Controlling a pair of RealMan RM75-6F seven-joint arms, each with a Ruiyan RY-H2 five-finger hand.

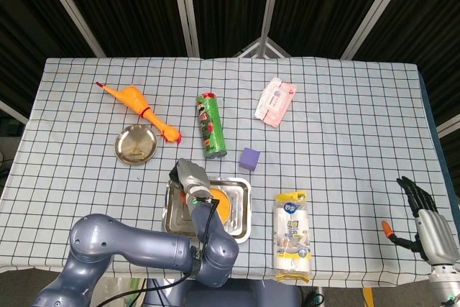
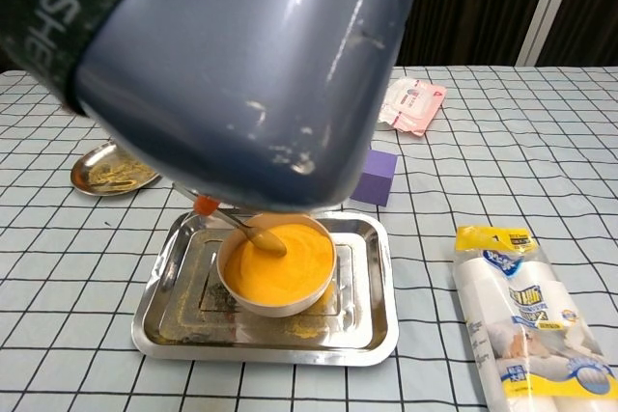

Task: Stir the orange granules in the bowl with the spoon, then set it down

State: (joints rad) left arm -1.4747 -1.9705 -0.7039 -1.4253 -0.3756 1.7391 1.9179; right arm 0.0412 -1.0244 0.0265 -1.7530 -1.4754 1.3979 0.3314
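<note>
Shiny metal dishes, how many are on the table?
2: a round plate at the left by the rubber chicken, and a square tray near the front.

Orange granules [image 2: 280, 262] — white bowl [image 2: 277, 302], purple cube [image 2: 377, 177].

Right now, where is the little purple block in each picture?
Head view: the purple block sits near the middle, just above the metal tray.
Chest view: the block peeks out right of the big arm, behind the tray.
Shared landmark: the metal tray.
</note>
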